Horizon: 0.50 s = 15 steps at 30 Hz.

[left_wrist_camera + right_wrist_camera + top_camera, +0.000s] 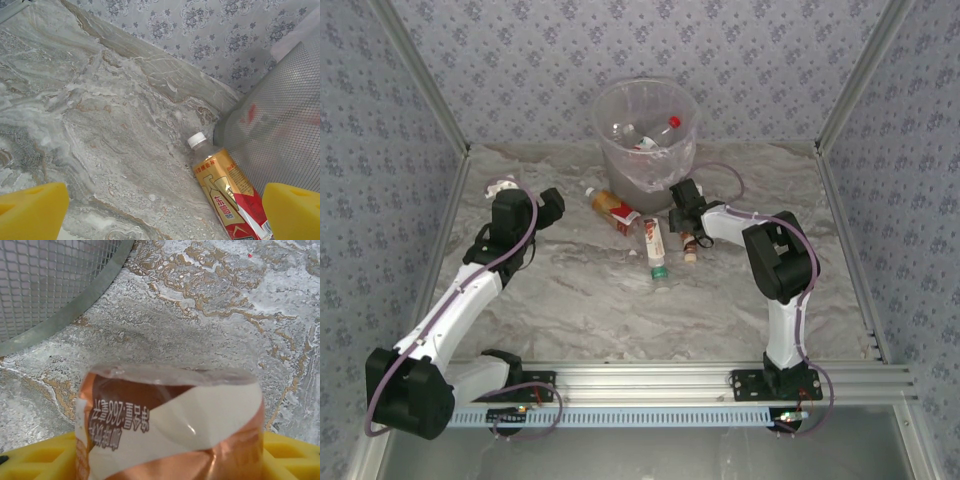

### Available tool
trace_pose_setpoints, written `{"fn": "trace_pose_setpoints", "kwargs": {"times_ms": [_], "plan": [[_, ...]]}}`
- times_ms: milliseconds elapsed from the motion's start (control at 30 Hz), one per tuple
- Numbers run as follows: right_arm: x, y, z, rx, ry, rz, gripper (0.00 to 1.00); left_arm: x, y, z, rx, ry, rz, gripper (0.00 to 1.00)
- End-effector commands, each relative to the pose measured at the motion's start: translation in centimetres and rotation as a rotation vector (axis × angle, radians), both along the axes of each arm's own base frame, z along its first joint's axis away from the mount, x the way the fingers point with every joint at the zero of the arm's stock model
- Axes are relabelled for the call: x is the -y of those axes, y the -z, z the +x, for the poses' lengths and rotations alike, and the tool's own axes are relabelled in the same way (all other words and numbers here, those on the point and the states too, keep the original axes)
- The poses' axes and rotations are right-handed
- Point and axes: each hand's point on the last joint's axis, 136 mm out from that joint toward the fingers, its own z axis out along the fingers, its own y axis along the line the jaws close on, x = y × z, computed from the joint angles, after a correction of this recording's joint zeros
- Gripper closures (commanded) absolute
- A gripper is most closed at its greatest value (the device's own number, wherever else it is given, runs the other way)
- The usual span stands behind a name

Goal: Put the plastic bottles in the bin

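Three bottles lie on the marbled table (580, 300) just in front of the bin (616, 165), and several more bottles (650, 135) sit inside its clear liner. At the bin's foot, toward its left, is a gold-and-red bottle (616, 209) with a white cap. Farther out from the bin is a white-labelled bottle (656, 245) with a green cap, and just right of that is a brown bottle (691, 243). The right gripper (686, 222), close to the bin's front right, has its yellow fingers (35, 460) closing in on both sides of the brown bottle. The left gripper (552, 205), off the bin's left, is spread wide and holds nothing.
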Motion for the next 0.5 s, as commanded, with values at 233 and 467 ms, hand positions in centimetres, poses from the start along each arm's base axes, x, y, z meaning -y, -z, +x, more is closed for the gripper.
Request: {"fn": "trace_pose_setpoints", "kwargs": {"times_ms": [233, 467], "plan": [[2.0, -2.5, -1.5, 0.087, 0.077, 0.029, 0.43, 0.1, 0.2, 0.2, -0.006, 0.005, -0.015, 0.01], [3.1, -3.9, -3.0, 0.141, 0.108, 0.069, 0.54, 0.3, 0.3, 0.4, -0.007, 0.009, -0.02, 0.01]]}}
